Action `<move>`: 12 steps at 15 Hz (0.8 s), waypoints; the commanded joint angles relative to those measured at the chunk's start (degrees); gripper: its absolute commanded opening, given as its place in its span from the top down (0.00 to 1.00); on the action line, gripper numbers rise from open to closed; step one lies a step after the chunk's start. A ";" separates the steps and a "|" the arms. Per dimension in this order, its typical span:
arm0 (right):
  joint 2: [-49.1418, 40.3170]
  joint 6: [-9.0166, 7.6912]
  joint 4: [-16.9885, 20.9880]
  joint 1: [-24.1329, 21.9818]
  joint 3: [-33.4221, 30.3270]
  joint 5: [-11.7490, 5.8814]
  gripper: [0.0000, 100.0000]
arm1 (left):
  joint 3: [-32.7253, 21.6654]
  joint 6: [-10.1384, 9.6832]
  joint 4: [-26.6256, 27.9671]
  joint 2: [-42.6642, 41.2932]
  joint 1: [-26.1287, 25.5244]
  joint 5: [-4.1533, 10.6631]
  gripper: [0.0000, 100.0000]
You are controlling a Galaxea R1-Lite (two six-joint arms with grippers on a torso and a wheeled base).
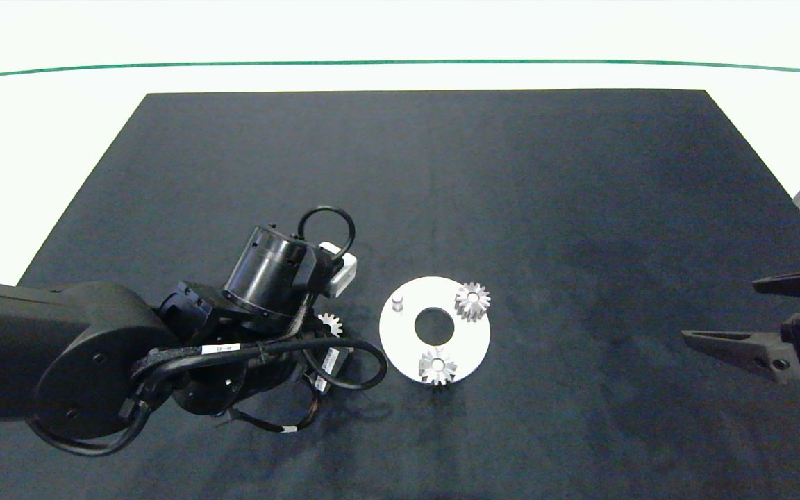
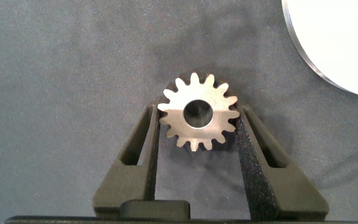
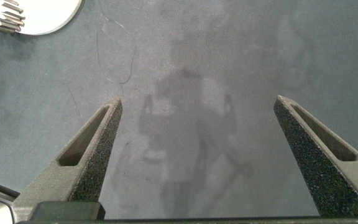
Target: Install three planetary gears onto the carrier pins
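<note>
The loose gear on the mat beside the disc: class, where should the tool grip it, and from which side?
Grip the loose gear across its toothed rim, from straight above. It lies flat on the mat, bore upward, so only the rim gives opposing faces. The left tool already has a finger against each side.

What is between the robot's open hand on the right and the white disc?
Nothing: in the head view only bare dark mat lies between the right gripper and the disc.

No legible text, brand or number found. Small white labels (image 1: 220,348) on the left arm's cables carry print too small to read.
</note>
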 commanded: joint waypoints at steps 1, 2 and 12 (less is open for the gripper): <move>0.07 -0.01 0.22 0.50 0.04 -0.02 0.00 | 0.05 0.02 -0.01 -0.10 -0.03 0.10 0.81; 0.16 -0.01 0.13 0.50 0.04 -0.02 0.00 | 0.05 0.02 0.07 -0.10 -0.03 0.10 0.83; 0.25 -0.01 0.66 1.29 0.57 0.07 0.00 | 0.05 -0.16 0.07 -0.01 -0.73 0.10 1.00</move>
